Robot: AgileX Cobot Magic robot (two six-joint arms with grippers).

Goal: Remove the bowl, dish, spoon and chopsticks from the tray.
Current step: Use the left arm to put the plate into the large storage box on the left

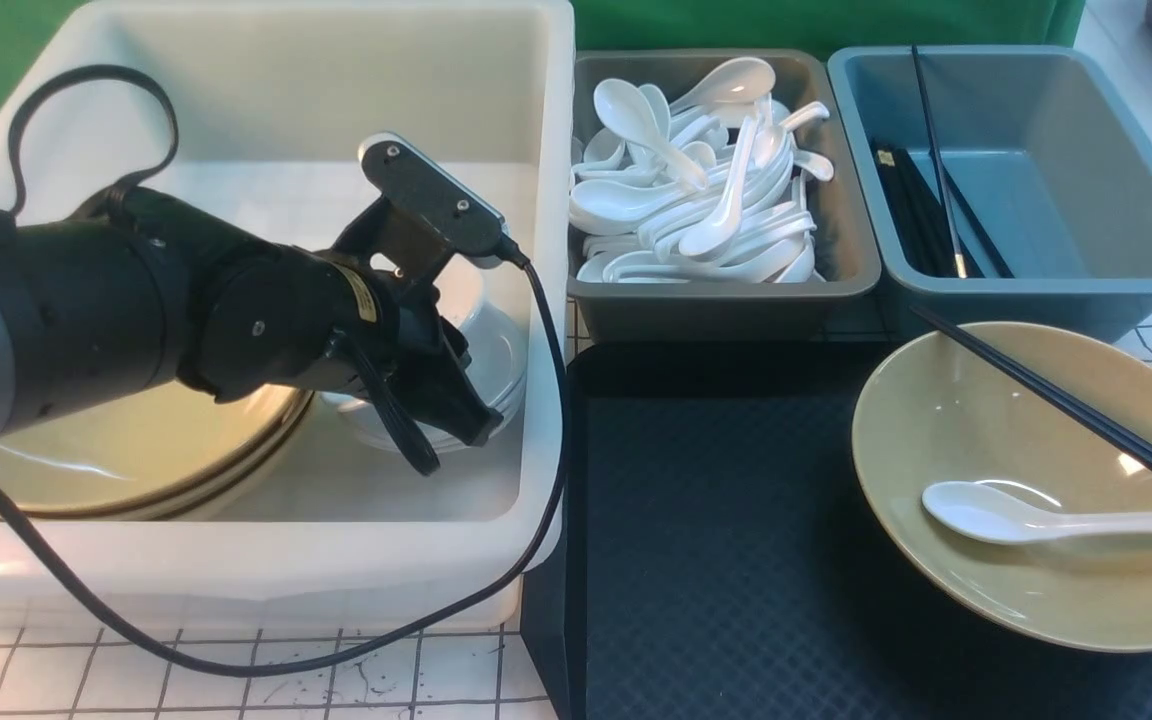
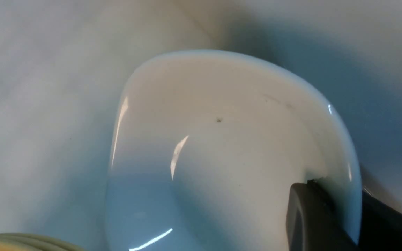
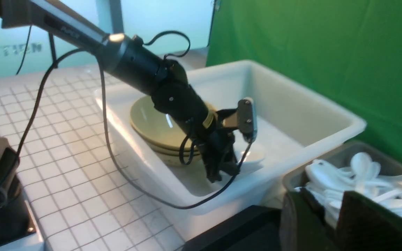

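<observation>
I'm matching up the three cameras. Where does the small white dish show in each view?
Front view: dish in the white tub, partly hidden behind the left gripper.
Left wrist view: dish fills most of the picture, a finger on its rim.
Right wrist view: dish in the tub, just past the left gripper.
Shared landmark: the stack of tan bowls beside it, seen in all three.
</observation>
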